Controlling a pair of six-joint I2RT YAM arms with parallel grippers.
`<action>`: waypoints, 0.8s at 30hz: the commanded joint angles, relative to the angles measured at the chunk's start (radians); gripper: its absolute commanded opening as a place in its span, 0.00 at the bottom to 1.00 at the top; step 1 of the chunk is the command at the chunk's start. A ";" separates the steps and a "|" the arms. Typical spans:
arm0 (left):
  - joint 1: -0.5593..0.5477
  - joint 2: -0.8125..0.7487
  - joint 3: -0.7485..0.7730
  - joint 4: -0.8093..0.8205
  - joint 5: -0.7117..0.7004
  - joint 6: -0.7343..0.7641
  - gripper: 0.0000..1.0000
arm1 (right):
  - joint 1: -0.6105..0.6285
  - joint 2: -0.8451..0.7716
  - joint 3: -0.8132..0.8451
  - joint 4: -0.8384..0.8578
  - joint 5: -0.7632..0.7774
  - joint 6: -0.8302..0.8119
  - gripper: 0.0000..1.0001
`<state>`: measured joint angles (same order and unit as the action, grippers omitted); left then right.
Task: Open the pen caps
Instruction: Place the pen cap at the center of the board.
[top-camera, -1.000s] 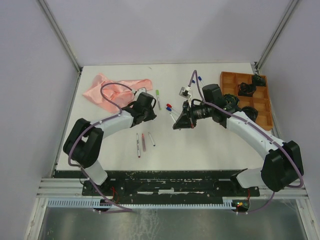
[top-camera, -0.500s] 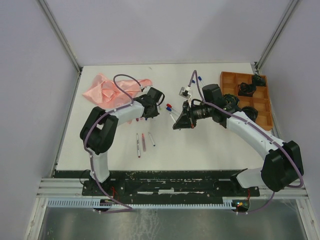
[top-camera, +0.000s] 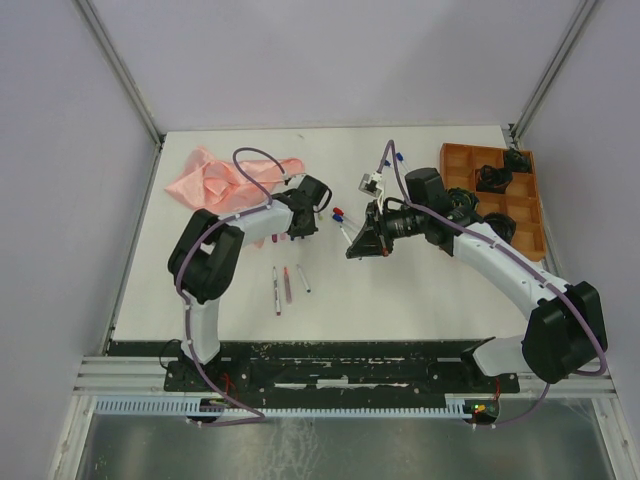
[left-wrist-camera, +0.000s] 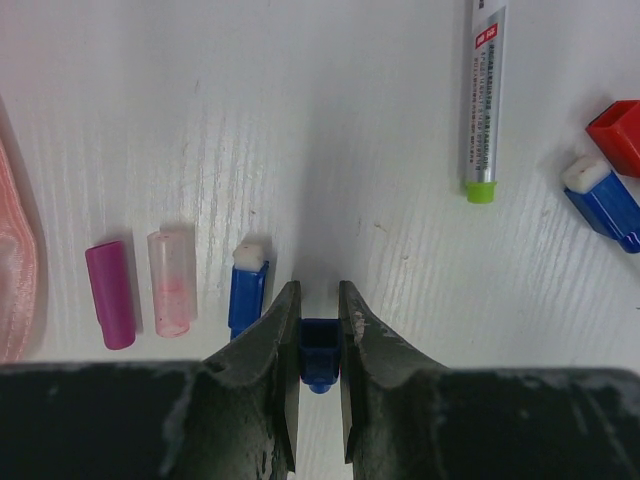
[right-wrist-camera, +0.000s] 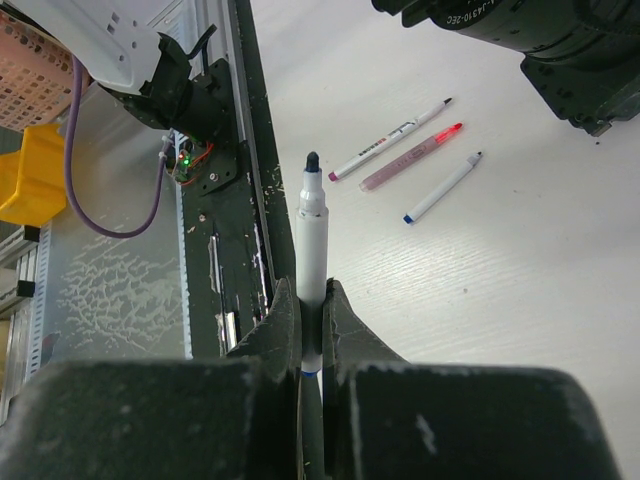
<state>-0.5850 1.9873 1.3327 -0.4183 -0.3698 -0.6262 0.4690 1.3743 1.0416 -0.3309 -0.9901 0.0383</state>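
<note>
Left claw (left-wrist-camera: 320, 300) is clamped on a blue pen cap (left-wrist-camera: 319, 345), about midway between the bench's (left-wrist-camera: 350, 150) left and right edges. Right claw (right-wrist-camera: 311, 300) pinches an uncapped white pen (right-wrist-camera: 311, 225). Three more pens (right-wrist-camera: 410, 150) lie towards the near edge.

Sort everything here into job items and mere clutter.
Job: blue cap gripped in left fingers; uncapped pen gripped in right fingers; loose purple cap; green-ended pen; three loose pens.
Clutter: pink cloth; orange tray.
</note>
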 joint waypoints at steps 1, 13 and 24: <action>0.000 0.014 0.041 -0.001 -0.033 0.033 0.26 | -0.004 -0.018 0.043 0.010 -0.016 -0.012 0.00; 0.001 0.007 0.063 -0.017 -0.038 0.033 0.29 | -0.006 -0.019 0.043 0.010 -0.021 -0.011 0.00; 0.001 -0.111 0.050 -0.014 -0.031 0.026 0.32 | -0.006 -0.016 0.022 0.047 -0.028 0.016 0.00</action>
<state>-0.5850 1.9900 1.3693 -0.4427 -0.3763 -0.6262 0.4683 1.3743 1.0416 -0.3305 -0.9939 0.0395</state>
